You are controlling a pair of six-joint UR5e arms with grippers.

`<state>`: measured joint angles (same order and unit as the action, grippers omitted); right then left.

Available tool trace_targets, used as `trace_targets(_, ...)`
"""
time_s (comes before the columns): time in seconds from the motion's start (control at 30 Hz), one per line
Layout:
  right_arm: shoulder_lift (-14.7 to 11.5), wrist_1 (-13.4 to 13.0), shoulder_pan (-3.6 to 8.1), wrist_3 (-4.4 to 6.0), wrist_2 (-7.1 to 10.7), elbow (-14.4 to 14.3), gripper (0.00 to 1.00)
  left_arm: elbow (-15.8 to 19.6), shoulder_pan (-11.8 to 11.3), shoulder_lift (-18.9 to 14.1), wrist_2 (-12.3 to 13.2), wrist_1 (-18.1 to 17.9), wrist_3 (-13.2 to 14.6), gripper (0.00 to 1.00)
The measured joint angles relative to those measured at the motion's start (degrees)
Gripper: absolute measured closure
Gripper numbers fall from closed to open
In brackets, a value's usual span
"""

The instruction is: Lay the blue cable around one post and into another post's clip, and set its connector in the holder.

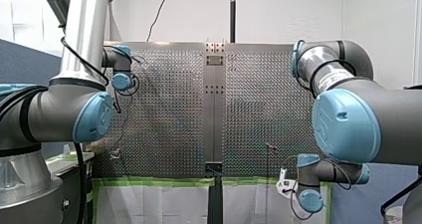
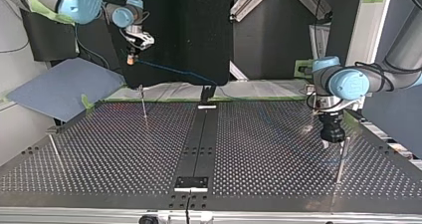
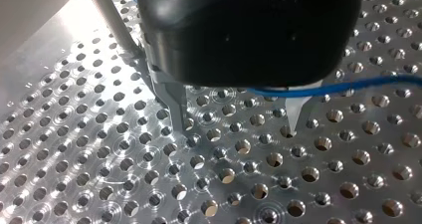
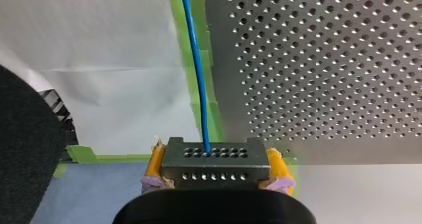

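In the right wrist view my right gripper [image 4: 215, 181] has its yellow pads shut on a dark grey connector block [image 4: 214, 162]. The blue cable [image 4: 196, 64] leaves the block and runs straight ahead over the green-taped table edge. At the top view's left that gripper [image 2: 131, 58] hangs above the table's far edge, and the cable [image 2: 174, 73] slopes down toward a black holder [image 2: 207, 93] on the centre rail. My left gripper [image 3: 239, 127] stands open just above the perforated plate. The cable [image 3: 358, 82] crosses close under its body beside one finger [image 3: 297, 115]. A thin post [image 2: 341, 159] stands right beside it [image 2: 331, 140].
Two more thin posts [image 2: 144, 107] [image 2: 54, 152] rise from the plate in the top view's left half. A bracket [image 2: 191, 183] sits on the centre rail at the near edge. A blue sheet [image 2: 59, 87] lies off the plate at the left.
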<state>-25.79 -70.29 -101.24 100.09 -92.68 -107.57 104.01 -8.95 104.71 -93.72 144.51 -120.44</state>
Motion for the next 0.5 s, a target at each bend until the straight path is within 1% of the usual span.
trace_targets(0.13,-2.01,0.09,0.49,0.39,1.27,0.01,1.0,0.01,0.02,0.0,0.0,0.05,0.0,0.0)
trace_targets(0.23,-3.58,-0.83,1.04,1.38,2.68,0.01,1.0,0.01,0.07,0.0,0.0,0.07,0.02,0.0)
trace_targets(0.27,-4.23,-1.2,1.29,1.93,3.28,0.0,1.0,0.0,0.09,0.0,0.0,0.07,0.03,0.0)
trace_targets(0.37,-5.81,-1.64,1.82,2.96,4.69,-0.02,1.0,-0.01,0.1,0.0,0.0,0.07,0.03,0.0)
trace_targets(0.5,-8.02,-1.5,2.37,3.21,5.38,-0.14,1.0,0.0,0.15,-0.01,-0.11,0.08,0.05,0.0)
